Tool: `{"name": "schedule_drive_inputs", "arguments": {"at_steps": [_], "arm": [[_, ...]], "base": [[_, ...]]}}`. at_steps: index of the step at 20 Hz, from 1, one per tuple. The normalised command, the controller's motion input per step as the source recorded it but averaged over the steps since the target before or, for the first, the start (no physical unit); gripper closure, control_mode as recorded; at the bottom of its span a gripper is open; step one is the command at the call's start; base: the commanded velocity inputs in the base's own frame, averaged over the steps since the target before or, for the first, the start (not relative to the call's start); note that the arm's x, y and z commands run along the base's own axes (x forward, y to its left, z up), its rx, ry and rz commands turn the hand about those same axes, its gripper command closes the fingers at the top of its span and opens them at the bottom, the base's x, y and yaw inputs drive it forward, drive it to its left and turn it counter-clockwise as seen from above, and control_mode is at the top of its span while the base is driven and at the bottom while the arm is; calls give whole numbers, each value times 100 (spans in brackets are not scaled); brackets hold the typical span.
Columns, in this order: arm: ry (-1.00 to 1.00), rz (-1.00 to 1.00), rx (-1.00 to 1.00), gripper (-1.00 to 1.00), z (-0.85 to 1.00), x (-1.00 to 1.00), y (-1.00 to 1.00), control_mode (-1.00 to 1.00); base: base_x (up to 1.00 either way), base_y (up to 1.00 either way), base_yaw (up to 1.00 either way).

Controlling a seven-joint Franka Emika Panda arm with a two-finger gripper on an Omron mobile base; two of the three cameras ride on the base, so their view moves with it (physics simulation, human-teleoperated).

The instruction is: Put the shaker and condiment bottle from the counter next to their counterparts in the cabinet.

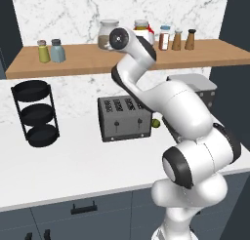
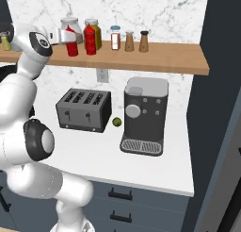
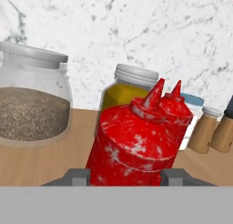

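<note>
Clamped between the two dark fingers of the gripper [image 3: 125,175] sits a small red squeeze bottle [image 3: 132,148] (its nozzle tilts right in the hand view), held over the long light-brown wooden shelf board [image 2: 155,56] just beside a taller red squeeze bottle [image 2: 90,39]. Behind them stand a clear glass jar of brown grains [image 3: 32,109] and a yellow-filled jar [image 3: 119,93]. Near the board's left end, a pale blue-grey shaker [image 1: 58,50] stands beside a yellow-green shaker [image 1: 43,51].

Rendered home kitchen, white tabletop [image 2: 155,167] over dark drawers [image 2: 141,200], marble backsplash [image 2: 155,14], four-slot toaster [image 2: 84,110], coffee machine [image 2: 143,115], jars on wooden shelf [image 2: 164,56]
</note>
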Motion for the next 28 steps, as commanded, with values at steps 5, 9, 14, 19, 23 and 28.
{"name": "schedule_drive_inputs", "arguments": {"at_steps": [5,9,14,19,23,28], "arm": [[0,0,0,100,-2,13,-4,-100],[0,0,0,100,-6,7,-2,-100],[0,0,-2,100,-12,10,-1,-100],[0,0,-1,100,-11,16,-2,-100],[-1,0,0,100,-8,25,-12,-100],[-2,0,0,100,-7,19,-14,-100]], "base": [[0,0,0],[0,0,0],[0,0,0],[0,0,0],[0,0,0],[0,0,0]]}}
